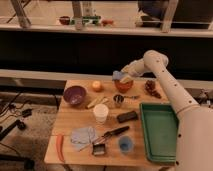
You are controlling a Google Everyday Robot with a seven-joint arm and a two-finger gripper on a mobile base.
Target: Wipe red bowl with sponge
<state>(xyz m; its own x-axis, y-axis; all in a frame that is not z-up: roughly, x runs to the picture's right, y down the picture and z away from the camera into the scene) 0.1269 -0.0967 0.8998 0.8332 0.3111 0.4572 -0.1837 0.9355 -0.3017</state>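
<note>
The red bowl [123, 86] stands at the back middle of the wooden table [75, 120]. My gripper [122, 77] reaches in from the right and sits right over the bowl's rim. It is shut on a blue sponge [119, 75], which is in the air above the bowl. The bowl's inside is mostly hidden by the sponge and gripper.
A purple bowl [74, 95] and an orange [96, 86] are left of the red bowl. In front stand a metal cup [118, 100], a white cup [101, 113], a black block [127, 116], a brush [115, 133], a blue cup [125, 144] and a cloth [82, 135]. A green tray [159, 131] is at the right.
</note>
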